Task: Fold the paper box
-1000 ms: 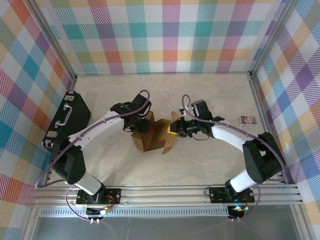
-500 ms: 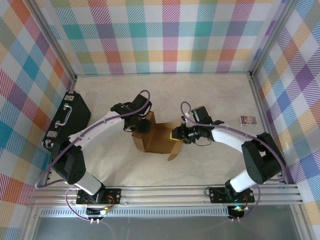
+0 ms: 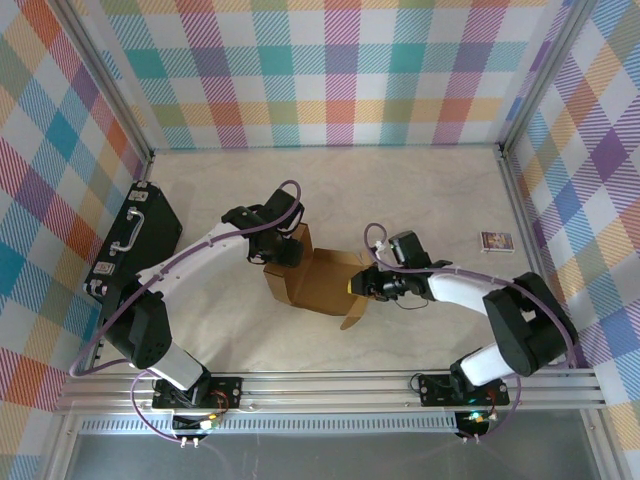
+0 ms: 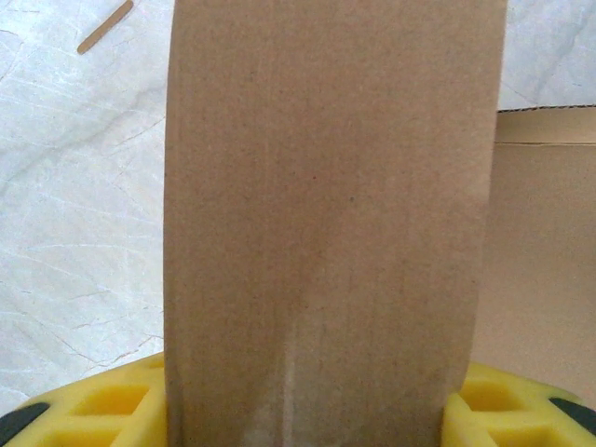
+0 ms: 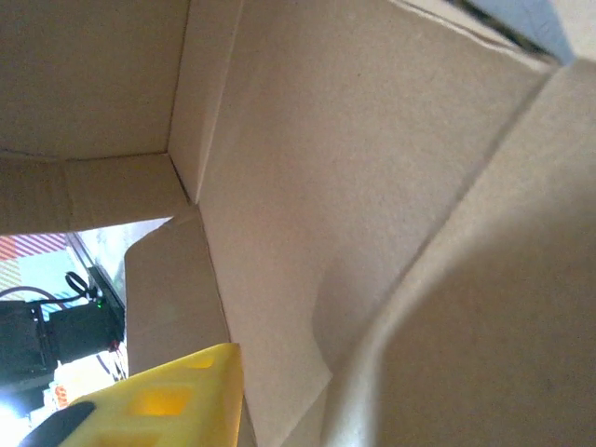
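Left gripper, jaws half parted, clasps an upright flap of the paper box edge to edge. The box stretches rightward to the right gripper, whose jaws are partly open.

Top external: you look from high behind arm bases, down over whole table, far off. Left wrist: you sit tight against upright flap of paper box, table beyond. Right wrist: you are inside its folds, very near, tilted. All three share that box; top and left wrist share table.
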